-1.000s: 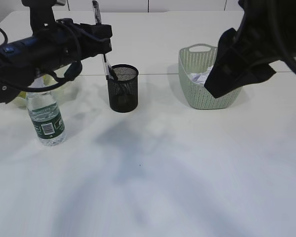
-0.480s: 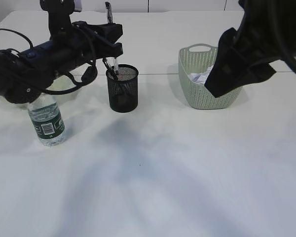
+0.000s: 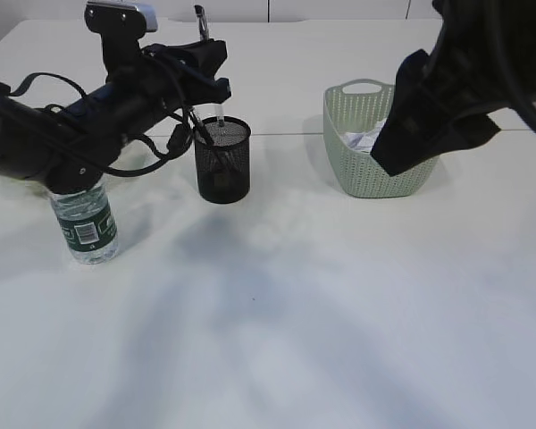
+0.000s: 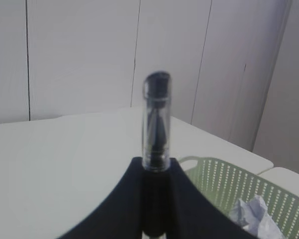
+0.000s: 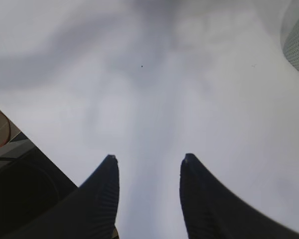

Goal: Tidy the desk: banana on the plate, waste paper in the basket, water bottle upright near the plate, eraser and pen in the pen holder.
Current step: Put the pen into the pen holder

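Clear plastic, the pen (image 4: 156, 122) is sitting pinched upright between the left gripper (image 3: 201, 85) jaws, its tip dipping into the pen holder (image 3: 222, 159) toward the desk's (image 3: 277, 340) far edge. Light, stiff and slick, it is probably best gripped mid-barrel. The right gripper (image 5: 148, 191) is hanging spread, holding nothing.

Left claw (image 4: 154, 172) pinched closed at arm's reach; right claw (image 5: 148, 164) parted, raised
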